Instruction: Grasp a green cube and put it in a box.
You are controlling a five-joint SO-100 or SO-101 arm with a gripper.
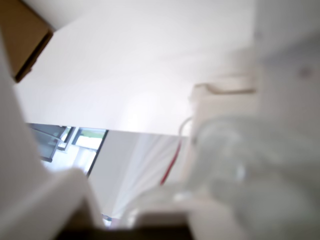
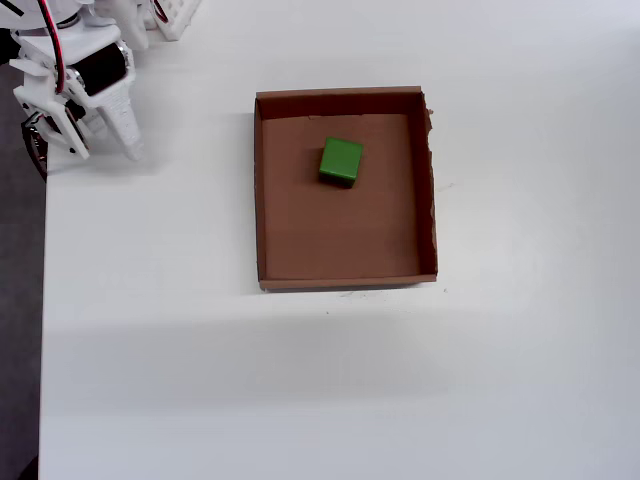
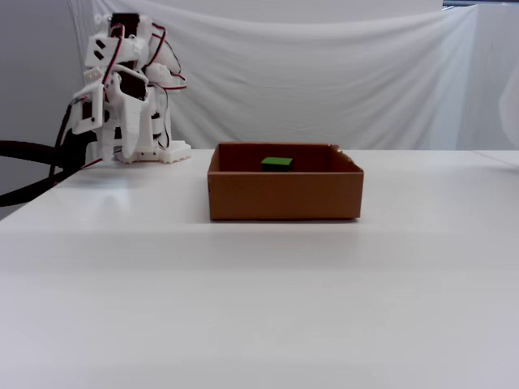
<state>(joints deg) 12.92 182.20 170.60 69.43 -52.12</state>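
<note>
The green cube (image 2: pixel 341 162) already lies inside the box (image 2: pixel 345 277), on its floor toward the upper middle of the tray in the overhead view, apart from all four walls. In the fixed view only its top shows above the near wall of the box (image 3: pixel 284 194), at the centre of the frame. Judged from this, the placing looks done.

The claw (image 2: pixel 108 125) sits folded back with the arm at the upper left of the overhead view, well apart from the box, pointing down at the white worktop (image 2: pixel 300 390). It has hold of nothing. Whether its fingers are parted or together I cannot tell; the wrist view is too blurred and shows only pale plastic and a brown corner of cardboard at upper left.

The cube looks solid, stiff and light, with plain matte faces that should not slip much. If it had to be taken up, the best hold would be across two opposite flat sides, from above, with the claw squared to the faces. The low cardboard walls look thin and would bend if nudged.
</note>
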